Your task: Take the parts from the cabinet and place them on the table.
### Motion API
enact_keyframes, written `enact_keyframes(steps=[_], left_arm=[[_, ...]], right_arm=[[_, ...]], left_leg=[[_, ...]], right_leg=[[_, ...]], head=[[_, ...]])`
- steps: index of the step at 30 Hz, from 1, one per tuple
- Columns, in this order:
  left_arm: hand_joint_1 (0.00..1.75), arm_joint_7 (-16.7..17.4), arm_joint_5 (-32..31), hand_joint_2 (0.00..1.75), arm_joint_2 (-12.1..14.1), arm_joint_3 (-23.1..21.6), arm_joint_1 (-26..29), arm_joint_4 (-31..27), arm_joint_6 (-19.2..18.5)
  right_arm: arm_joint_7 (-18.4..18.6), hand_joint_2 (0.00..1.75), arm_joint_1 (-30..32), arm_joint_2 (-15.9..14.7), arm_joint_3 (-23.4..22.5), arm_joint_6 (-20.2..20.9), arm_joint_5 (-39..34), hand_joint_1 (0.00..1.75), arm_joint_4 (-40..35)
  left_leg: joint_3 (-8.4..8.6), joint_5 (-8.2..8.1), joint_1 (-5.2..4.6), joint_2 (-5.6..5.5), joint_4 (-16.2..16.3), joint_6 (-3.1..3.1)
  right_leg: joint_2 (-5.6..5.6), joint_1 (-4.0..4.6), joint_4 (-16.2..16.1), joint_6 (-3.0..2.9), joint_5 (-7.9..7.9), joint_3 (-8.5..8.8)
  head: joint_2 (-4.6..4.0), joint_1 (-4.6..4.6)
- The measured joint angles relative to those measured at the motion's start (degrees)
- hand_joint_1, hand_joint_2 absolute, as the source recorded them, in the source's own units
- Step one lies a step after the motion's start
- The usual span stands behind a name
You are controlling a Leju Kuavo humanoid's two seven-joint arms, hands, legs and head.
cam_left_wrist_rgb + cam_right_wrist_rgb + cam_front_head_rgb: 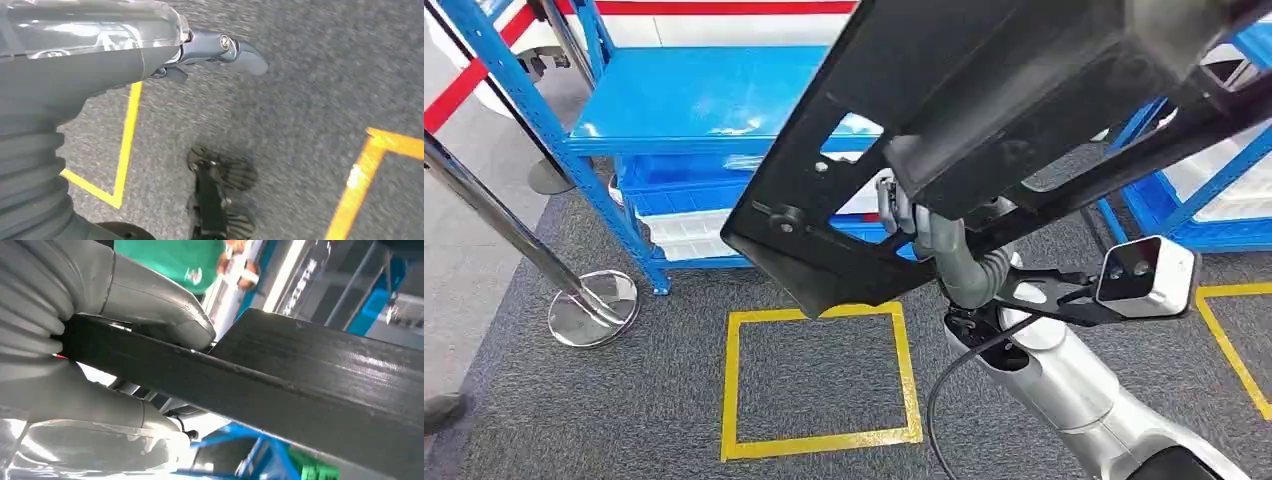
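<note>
A large flat black part (854,150) with cut-outs and bolts hangs tilted close in front of the head view, above the carpet. My right hand (924,225) grips it from beneath, near its middle, at the end of the raised silver arm. Close up, the right hand (125,315) has its thumb on one face of the black part (300,380) and its fingers on the other, clamping the edge. My left hand (150,60) hangs over the grey carpet and holds nothing, with one dark finger stretched out.
A blue shelf rack (694,100) with white trays (689,230) low down stands ahead, and a second blue rack (1214,190) is at the right. A chrome stanchion base (594,305) sits left of a yellow floor square (814,370). A person in green (175,257) stands near.
</note>
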Motion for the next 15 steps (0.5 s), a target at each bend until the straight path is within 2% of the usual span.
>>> enact_keyframes(steps=[1, 2, 3, 4, 5, 6, 7, 8, 9, 11, 12, 13, 14, 15], left_arm=[[0.00, 0.2, 0.0, 1.75, 0.0, 0.0, 0.0, 0.0, 0.3], [0.00, 0.4, 0.0, 1.75, 0.0, 0.0, 0.0, 0.0, 0.5], [0.00, 0.5, 0.0, 1.75, 0.0, 0.0, 0.0, 0.0, 0.5], [0.00, 0.6, 0.0, 1.75, 0.0, 0.0, 0.0, 0.0, 0.6], [0.00, 0.9, 0.0, 1.75, 0.0, -0.1, 0.0, 0.0, 0.8], [0.00, 1.4, 0.0, 1.75, 0.0, -0.1, 0.0, 0.0, 1.0], [0.00, 2.2, 0.1, 1.75, 0.0, -0.2, 0.1, 0.1, 1.2], [0.00, 2.8, 0.1, 1.75, 0.0, -0.2, 0.1, 0.1, 1.5], [0.00, 3.3, 0.3, 1.75, 0.0, -0.3, 0.3, 0.1, 1.7], [0.00, 4.1, 0.6, 1.75, 0.0, -0.3, 0.3, 0.4, 2.2], [0.00, 4.2, 0.7, 1.75, 0.1, -0.3, 0.5, 0.5, 2.4], [0.00, 4.3, 1.0, 1.75, 0.1, -0.3, 0.5, 0.5, 2.5], [0.00, 4.5, 1.2, 1.75, 0.1, -0.4, 0.6, 0.5, 2.6], [0.00, 4.6, 1.4, 1.75, 0.0, -0.4, 0.7, 0.5, 2.8]], right_arm=[[0.0, 1.75, 0.0, 0.0, 0.3, -0.1, 0.2, 1.73, 0.0], [0.2, 1.75, 0.0, 0.0, 0.6, -0.4, 0.4, 1.73, 0.0], [0.3, 1.75, 0.1, 0.0, 0.7, -0.6, 0.5, 1.73, 0.0], [0.4, 1.75, 0.1, 0.0, 1.0, -1.0, 0.7, 1.73, -0.1], [0.6, 1.75, 0.1, 0.0, 1.1, -1.1, 0.9, 1.73, -0.2], [0.8, 1.75, 0.1, 0.0, 1.2, -1.1, 1.1, 1.73, -0.5], [0.9, 1.75, 0.1, 0.0, 1.2, -1.1, 1.3, 1.73, -0.8], [0.9, 1.75, 0.1, 0.0, 1.2, -1.1, 1.4, 1.73, -1.2], [0.9, 1.75, 0.1, 0.0, 1.1, -1.1, 1.6, 1.73, -1.4], [0.7, 1.75, 0.2, 0.0, 0.9, -0.9, 1.8, 1.73, -1.5], [0.3, 1.75, 0.6, 0.0, 0.8, -0.4, 1.9, 1.73, -1.5], [-0.1, 1.75, 0.9, 0.0, 0.6, 0.4, 2.0, 1.73, -1.4], [-0.4, 1.75, 1.4, 0.0, 0.4, 1.9, 2.7, 1.73, -1.4], [-0.4, 1.75, 2.3, 0.0, 0.1, 2.9, 3.2, 1.73, -1.4]], left_leg=[[-0.72, 0.36, -0.06, 0.04, 0.3, 0.06], [-1.55, 0.71, -0.07, 0.08, 0.7, 0.05], [-2.35, 1.02, -0.08, 0.08, 1.1, 0.00], [-3.21, 1.17, -0.07, 0.07, 1.4, -0.02], [-3.91, 1.43, -0.07, 0.06, 1.8, -0.13], [-4.61, 1.73, -0.08, 0.03, 2.1, -0.26], [-5.07, 2.06, -0.07, -0.01, 2.5, -0.47], [-5.47, 2.37, -0.36, -0.09, 2.6, -0.83], [-5.47, 2.83, -0.24, -0.05, 2.4, -1.23], [-5.49, 3.81, -0.06, 0.03, 1.9, -1.86], [-5.57, 4.14, -0.39, -0.02, 1.7, -2.33], [-6.02, 2.94, -0.05, -0.20, 2.4, -2.46], [-6.79, 0.23, 0.01, -0.21, 4.5, -2.83], [-7.86, -2.85, 0.22, -0.23, 8.2, -3.11]], right_leg=[[0.01, -0.02, 4.7, 0.17, -2.49, -1.31], [-0.01, -0.09, 8.4, 0.33, -3.76, -2.13], [-0.01, -0.19, 9.7, 0.40, -3.29, -1.86], [-0.02, -0.28, 8.5, 0.41, -1.44, -0.35], [-0.03, -0.31, 5.7, 0.32, 0.78, 1.71], [-0.04, -0.28, 1.4, 0.07, 2.84, 4.66], [-0.04, -0.18, -3.2, -0.41, 2.75, 7.87], [-0.05, 0.31, -7.3, -0.90, 0.86, 10.29], [-0.13, 0.32, -8.0, -1.20, 0.63, 10.42], [0.00, 0.56, -8.2, -1.87, 1.32, 9.82], [-0.04, 0.09, -8.8, -2.37, 1.98, 9.70], [-0.29, -0.17, -9.1, -2.66, 2.67, 9.51], [-0.30, -0.20, -9.1, -3.14, 3.12, 9.04], [-0.37, -0.17, -9.1, -3.33, 3.43, 8.63]], head=[[0.00, 0.00], [0.00, 0.00], [0.00, 0.00], [0.00, 0.00], [0.00, 0.00], [0.00, 0.00], [0.00, 0.00], [0.00, 0.00], [0.00, 0.00], [0.00, 0.00], [0.00, 0.00], [0.00, 0.00], [0.00, -0.02], [0.00, -0.02]])
